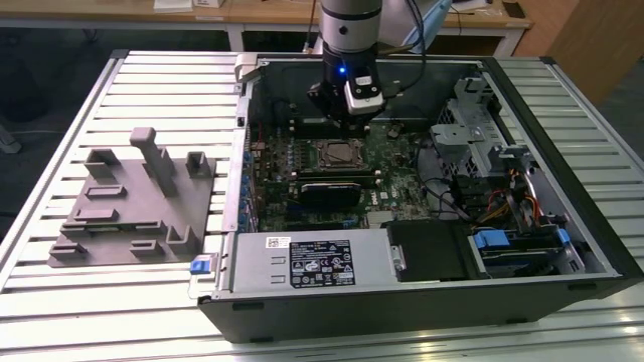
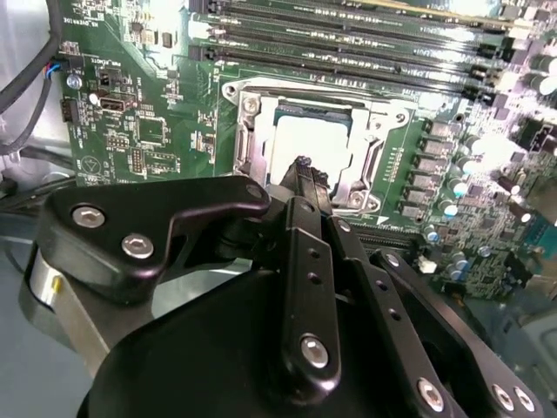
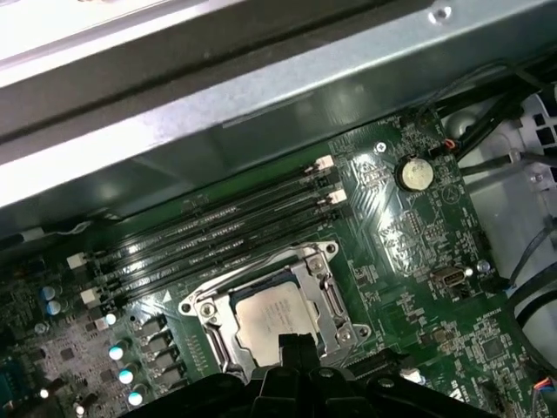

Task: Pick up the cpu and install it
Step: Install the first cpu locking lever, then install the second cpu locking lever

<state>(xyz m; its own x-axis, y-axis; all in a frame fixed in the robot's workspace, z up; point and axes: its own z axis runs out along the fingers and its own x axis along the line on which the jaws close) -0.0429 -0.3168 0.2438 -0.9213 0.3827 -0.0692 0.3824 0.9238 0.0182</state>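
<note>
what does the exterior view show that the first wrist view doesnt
Exterior view alone: the gray fixture on the slatted table, the power supply, the drive bays and the arm above the open case.

First wrist view alone: the coin cell and the memory slots up close.

Both: the cpu lying in its socket, with the claw above it.

light: bright overhead | glare: motherboard | blur: hand up close
</note>
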